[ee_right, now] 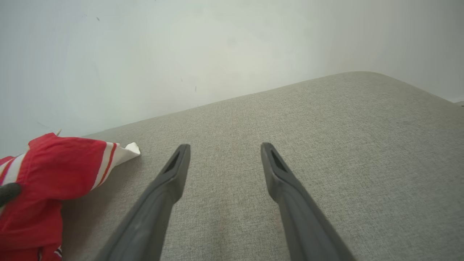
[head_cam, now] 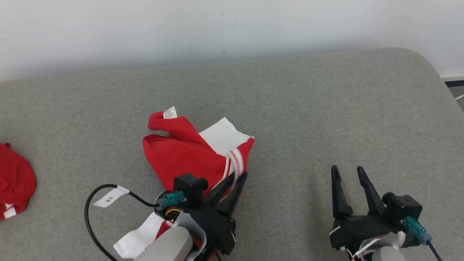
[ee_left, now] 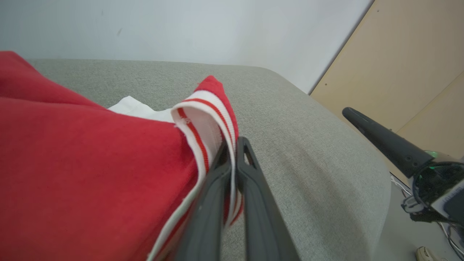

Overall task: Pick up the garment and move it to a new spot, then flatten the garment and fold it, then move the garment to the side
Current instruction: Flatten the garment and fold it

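Left gripper (head_cam: pixel 237 178): jaws narrow, pinching the striped hem at the right edge of the garment (head_cam: pixel 181 156). Garment lies bunched on the grey padded surface (head_cam: pixel 308 101). Right gripper (head_cam: pixel 348 169): jaws wide and empty, well right of the garment. Left arm is nearer.

I count two red-and-white pieces of clothing: one garment (head_cam: pixel 181 156) in the middle and one second red piece (head_cam: pixel 14 185) at the left edge. There is one grey padded surface (head_cam: pixel 326 108). There are two grippers, the left gripper (head_cam: pixel 237 178) and the right gripper (head_cam: pixel 347 169), with two dark fingers each. The garment has one white label (head_cam: pixel 169 112). There is a black cable (head_cam: pixel 86 217) at each gripper, the left one bearing one tag (head_cam: pixel 110 197).
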